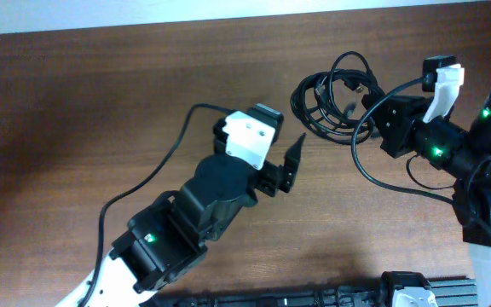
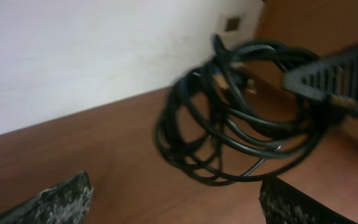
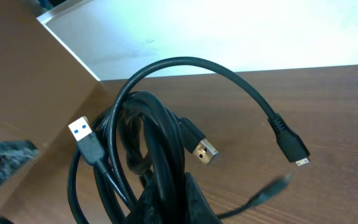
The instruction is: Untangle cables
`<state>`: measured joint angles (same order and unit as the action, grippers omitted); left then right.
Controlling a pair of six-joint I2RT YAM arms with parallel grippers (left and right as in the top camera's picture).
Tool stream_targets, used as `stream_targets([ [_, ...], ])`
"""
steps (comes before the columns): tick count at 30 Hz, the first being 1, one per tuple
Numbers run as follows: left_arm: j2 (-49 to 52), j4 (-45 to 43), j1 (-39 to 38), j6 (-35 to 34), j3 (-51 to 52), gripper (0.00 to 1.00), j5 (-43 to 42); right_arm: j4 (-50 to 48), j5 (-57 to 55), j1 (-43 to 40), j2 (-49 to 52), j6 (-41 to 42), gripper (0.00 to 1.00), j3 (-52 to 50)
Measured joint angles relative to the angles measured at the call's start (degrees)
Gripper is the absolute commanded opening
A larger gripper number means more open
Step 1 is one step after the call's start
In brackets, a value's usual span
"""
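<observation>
**Right claw clamped on cables, left claw apart**

Brown wooden counter (image 1: 101,77) beneath both arms. Left claw (image 1: 288,167) near the middle, fingers (image 2: 61,199) spread wide with nothing between them, aimed toward the bundle but apart from it. Right claw (image 1: 380,115) at far right, pressed together on the cables (image 1: 326,102), gripping the bundle's right edge. Cables bunched in overlapping black loops at the counter's upper right, standing partly upright in the left wrist view. Loose ends poking from the bundle in the right wrist view: a blue-tongued USB plug (image 3: 84,134) at left, a gold-shelled plug (image 3: 205,152) in the middle, a small flat plug (image 3: 294,149) on an arching cord at right.
</observation>
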<state>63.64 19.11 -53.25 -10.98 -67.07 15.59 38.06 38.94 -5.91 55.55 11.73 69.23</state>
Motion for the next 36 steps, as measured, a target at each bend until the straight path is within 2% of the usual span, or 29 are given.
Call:
stream_targets([
  [2, 0.9, 0.0, 0.0, 0.0, 0.0, 0.83, -2.4, -0.1, 1.0, 0.0, 0.0, 0.0, 0.04, 0.0],
  [3, 1.4, -0.1, 0.0, 0.0, 0.0, 0.73, -3.9, -0.3, 1.5, 0.0, 0.0, 0.0, 0.04, 0.0],
  [4, 1.9, 0.0, 0.0, 0.0, 0.0, 0.69, -5.0, -0.4, 1.9, 0.0, 0.0, 0.1, 0.04, 0.0],
  [8, 3.1, 0.0, 0.0, 0.3, 0.0, 0.61, -9.9, -0.4, 2.4, 0.0, 0.0, 1.2, 0.04, 0.0],
  [9, 3.4, 0.0, 0.0, 1.6, 0.0, 0.61, -12.2, -0.4, 2.6, 0.0, 0.0, 1.6, 0.04, 0.0],
  [10, 3.6, 0.1, 0.0, 3.8, 0.0, 0.67, -15.1, -0.5, 2.6, 0.0, 0.0, 1.7, 0.04, 0.0],
  [13, 3.6, 0.4, 0.1, 13.1, 0.0, 0.77, -24.5, -1.3, 2.6, 0.0, 0.0, 1.8, 0.04, 0.0],
  [14, 3.6, 0.5, 0.1, 16.4, 0.0, 0.77, -27.5, -1.5, 2.6, 0.0, 0.0, 1.9, 0.04, 0.0],
  [15, 3.6, 0.6, 0.1, 19.0, 0.0, 0.75, -29.6, -1.6, 2.6, 0.0, 0.0, 1.8, 0.04, 0.0],
  [16, 3.6, 1.1, 0.1, 22.0, 0.0, 0.62, -31.9, -1.6, 2.6, 0.0, 0.0, 1.8, 0.04, 0.0],
  [17, 3.6, 2.1, 0.1, 26.8, 0.0, 0.62, -34.7, -1.7, 2.6, 0.0, 0.0, 1.9, 0.04, 0.0],
  [19, 3.6, 4.0, 0.1, 32.5, 0.0, 0.7, -36.8, -1.8, 2.6, 0.0, 0.0, 2.0, 0.04, 0.0],
  [21, 3.7, 4.9, 0.1, 37.7, 0.0, 0.82, -38.3, -1.7, 2.6, 0.0, 0.0, 3.0, 0.04, 0.0],
  [23, 3.7, 5.1, 0.1, 41.6, 0.0, 0.82, -39.5, -1.7, 2.8, 0.0, 0.0, 3.8, 0.04, 0.0],
  [25, 3.9, 5.0, 0.1, 44.9, 0.0, 0.86, -40.3, -1.8, 3.7, 0.0, 0.0, 5.0, 0.04, 0.0],
  [28, 5.5, 3.4, 0.1, 49.2, 0.0, 0.86, -41.0, -1.8, 6.0, 0.0, 0.0, 6.5, 0.04, 0.0],
  [33, 9.8, 0.2, 0.1, 51.6, 0.0, 0.74, -40.1, -1.8, 10.5, 0.0, 0.0, 9.8, 0.04, 0.0],
  [36, 11.3, -1.4, 0.1, 52.2, 0.0, 0.75, -38.6, -1.8, 12.5, 0.0, 0.0, 11.3, 0.04, 0.0],
])
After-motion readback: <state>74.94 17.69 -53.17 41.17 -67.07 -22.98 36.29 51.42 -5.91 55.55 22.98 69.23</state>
